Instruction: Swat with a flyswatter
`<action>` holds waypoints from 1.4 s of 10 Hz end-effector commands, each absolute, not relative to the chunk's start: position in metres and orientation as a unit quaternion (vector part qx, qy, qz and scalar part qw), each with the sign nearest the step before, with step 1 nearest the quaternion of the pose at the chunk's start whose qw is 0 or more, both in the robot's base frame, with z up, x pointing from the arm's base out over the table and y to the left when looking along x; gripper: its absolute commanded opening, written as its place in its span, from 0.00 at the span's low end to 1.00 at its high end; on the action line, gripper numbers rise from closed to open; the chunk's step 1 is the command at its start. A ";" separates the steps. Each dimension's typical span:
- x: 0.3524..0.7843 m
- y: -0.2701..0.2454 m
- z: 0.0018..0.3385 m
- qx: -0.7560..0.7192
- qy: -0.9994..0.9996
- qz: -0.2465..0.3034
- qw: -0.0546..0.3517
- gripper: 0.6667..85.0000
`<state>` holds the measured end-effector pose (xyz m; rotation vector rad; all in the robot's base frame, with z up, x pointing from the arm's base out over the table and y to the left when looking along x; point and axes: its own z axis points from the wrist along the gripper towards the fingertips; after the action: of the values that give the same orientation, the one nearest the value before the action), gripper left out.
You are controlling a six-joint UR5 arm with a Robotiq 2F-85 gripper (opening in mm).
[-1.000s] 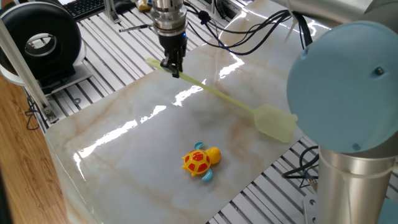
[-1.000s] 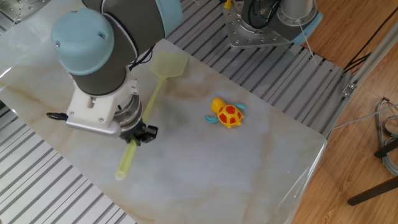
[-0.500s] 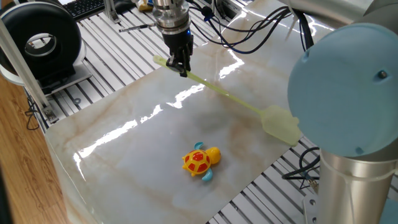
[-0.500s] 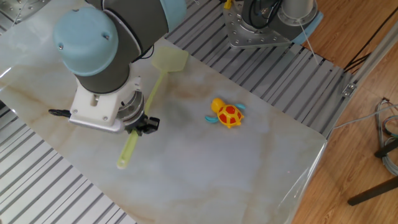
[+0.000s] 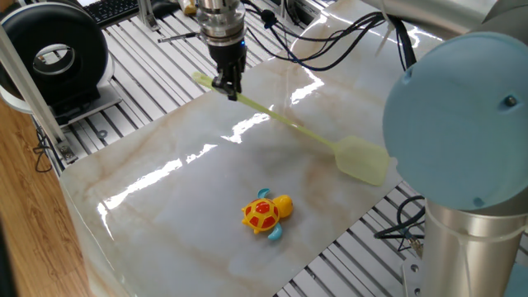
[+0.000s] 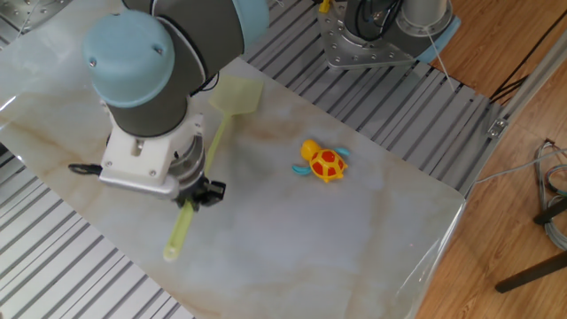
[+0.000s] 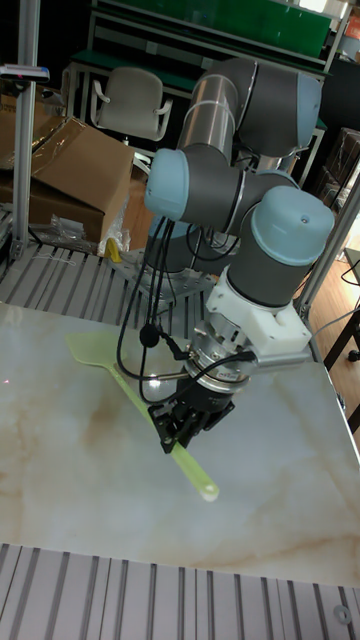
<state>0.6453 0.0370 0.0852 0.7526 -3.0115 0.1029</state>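
1. The black two-finger end effector point(image 5: 228, 87) is shown clamped on the handle of the long, thin, pale yellow-green plastic flyswatter point(image 5: 297, 129), a short way in from the free handle end. In the tall fixed view the end effector point(image 7: 183, 424) grips the flyswatter point(image 7: 128, 382) crosswise, with the handle tip projecting beyond the fingers.

2. The flyswatter is seen lying diagonally over the glossy, marbled white worktop point(image 5: 165, 206). Its flat rectangular mesh head is placed near the worktop edge beside the robot's base column; its handle end is directed toward the opposite edge. In the other fixed view the flyswatter point(image 6: 213, 144) is partly hidden by the arm above the end effector point(image 6: 199, 191).

3. Compared with half a second earlier, the end effector has been shifted back toward the worktop edge on the handle side, and the mesh head has been brought a little inward and lower. This reads as one stroke of a swatting cycle, with the grip kept throughout. Whether the head touches the worktop cannot be told.

4. The small orange-and-yellow toy turtle with blue flippers point(image 5: 266, 214) is unmoved, well apart from the mesh head and nearer the middle of the worktop. If it is the intended target, the head would need to be swung toward it.
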 end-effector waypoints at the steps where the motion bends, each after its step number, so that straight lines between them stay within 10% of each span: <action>1: 0.661 0.056 0.078 0.243 -0.970 0.016 0.001 0.01; 10: 0.593 0.035 0.111 0.206 -0.969 0.061 0.121 0.01; 14: 0.604 0.036 0.107 0.214 -0.970 0.058 0.101 0.01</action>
<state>0.5978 0.0324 0.1082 0.6175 -2.8397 0.1910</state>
